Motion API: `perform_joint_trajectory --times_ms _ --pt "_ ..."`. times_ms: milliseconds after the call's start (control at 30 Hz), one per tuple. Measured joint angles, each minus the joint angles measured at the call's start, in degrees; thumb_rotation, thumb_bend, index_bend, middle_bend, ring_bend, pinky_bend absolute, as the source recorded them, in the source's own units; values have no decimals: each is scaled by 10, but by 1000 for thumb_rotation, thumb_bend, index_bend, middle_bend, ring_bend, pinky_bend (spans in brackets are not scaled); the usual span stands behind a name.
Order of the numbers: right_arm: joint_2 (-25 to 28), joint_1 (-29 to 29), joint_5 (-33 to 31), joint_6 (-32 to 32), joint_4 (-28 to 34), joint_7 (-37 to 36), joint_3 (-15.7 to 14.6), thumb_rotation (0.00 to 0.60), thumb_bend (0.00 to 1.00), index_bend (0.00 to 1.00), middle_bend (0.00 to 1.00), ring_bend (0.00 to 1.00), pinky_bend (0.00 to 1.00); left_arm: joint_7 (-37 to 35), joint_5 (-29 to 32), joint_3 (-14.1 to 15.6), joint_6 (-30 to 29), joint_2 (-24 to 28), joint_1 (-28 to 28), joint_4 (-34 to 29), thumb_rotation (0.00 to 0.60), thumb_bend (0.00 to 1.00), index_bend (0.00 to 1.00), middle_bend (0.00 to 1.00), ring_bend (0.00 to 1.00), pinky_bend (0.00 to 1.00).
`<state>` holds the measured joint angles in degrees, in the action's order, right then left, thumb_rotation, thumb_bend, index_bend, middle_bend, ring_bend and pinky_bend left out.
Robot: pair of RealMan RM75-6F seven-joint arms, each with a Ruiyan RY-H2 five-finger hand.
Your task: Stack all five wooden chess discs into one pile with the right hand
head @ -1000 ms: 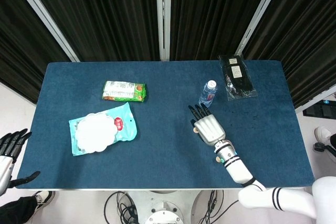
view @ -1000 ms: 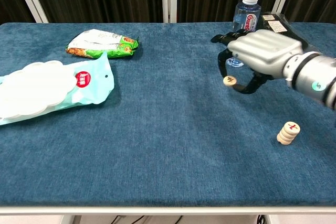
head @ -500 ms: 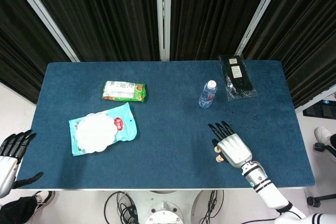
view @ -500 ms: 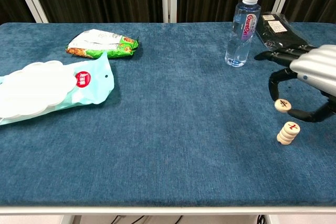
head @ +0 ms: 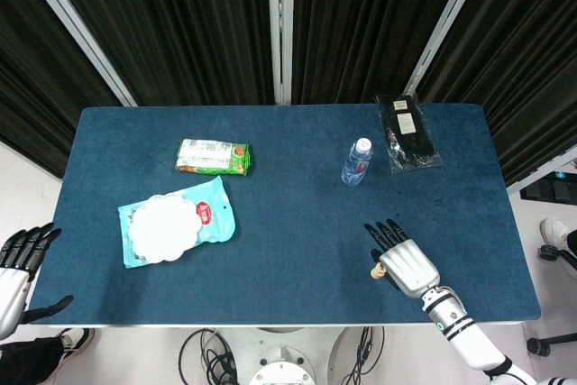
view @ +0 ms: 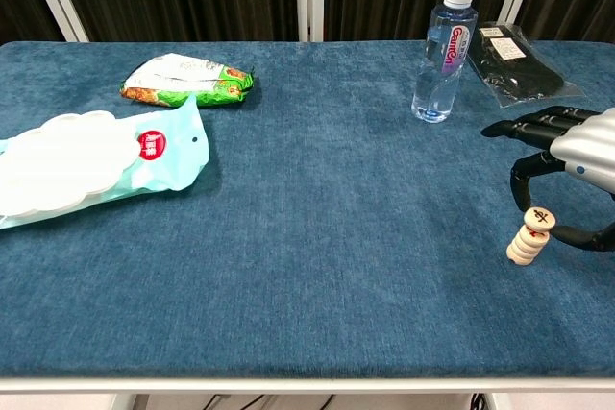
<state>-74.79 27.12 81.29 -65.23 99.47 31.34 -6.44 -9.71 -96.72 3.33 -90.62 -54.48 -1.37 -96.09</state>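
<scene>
Lab setup, black curtains (head: pixel 180 24), blue felt table (head: pixel 288 223)

On the water bottle (view: pixel 441 55), a label with red lettering beginning "Gan" is seen, its remainder unreadable, while a red mark on the top wooden disc (view: pixel 541 217), well in front of the bottle, cannot be deciphered.

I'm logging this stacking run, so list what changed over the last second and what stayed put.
The right hand carried a wooden disc from beside the water bottle toward the robot and the table's right side, down onto the pile. The disc now sits tilted on top, fingers around it; whether it is released cannot be told. The left hand, snack packet, white pack and black pouch stayed put.
</scene>
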Motion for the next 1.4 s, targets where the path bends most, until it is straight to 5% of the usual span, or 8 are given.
perform_joint_trajectory --times_ms 900,1400 --pt "-8 -18 10 14 -9 10 15 600 292 502 27 0 0 2 -2 0 -4 0 1 -2 600 0 73 11 0 0" --pt "-4 -21 11 24 -5 13 19 600 277 368 24 0 0 4 -3 1 -5 1 2 -4 600 0 72 11 0 0"
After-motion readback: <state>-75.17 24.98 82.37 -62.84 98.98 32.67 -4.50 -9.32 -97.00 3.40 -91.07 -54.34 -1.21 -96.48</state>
